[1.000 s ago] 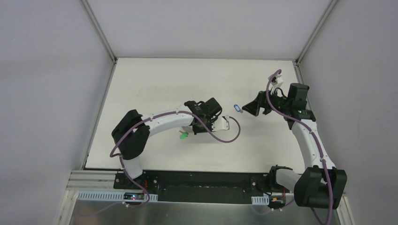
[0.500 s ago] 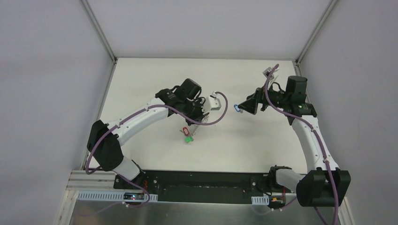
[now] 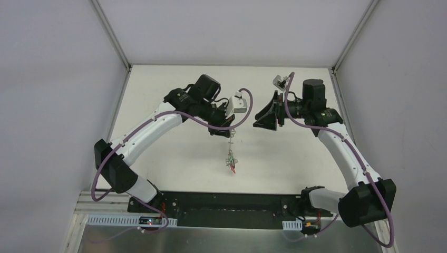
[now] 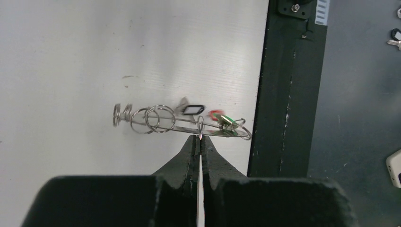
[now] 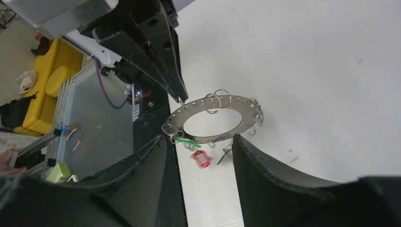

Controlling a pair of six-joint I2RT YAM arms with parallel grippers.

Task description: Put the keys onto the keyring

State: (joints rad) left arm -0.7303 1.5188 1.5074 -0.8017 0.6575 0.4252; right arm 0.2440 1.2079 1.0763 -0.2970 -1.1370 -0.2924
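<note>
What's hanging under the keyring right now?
Below the keyring, pinched by the left gripper, hang a green tag, a red tag and a black tag. The right gripper's fingers hide part of its lower rim, so more may hang there.

Keyring, a flat grey metal disc with a large centre hole and thin wire loops round its rim, hangs tilted in mid-air at centre frame in the right wrist view. Tiny silver keys dangle from its lower left edge: a green-tagged key, with a red-tagged key just below. From the left wrist, the disc runs edge-on across mid-frame, a black-tagged key just above it.
</note>
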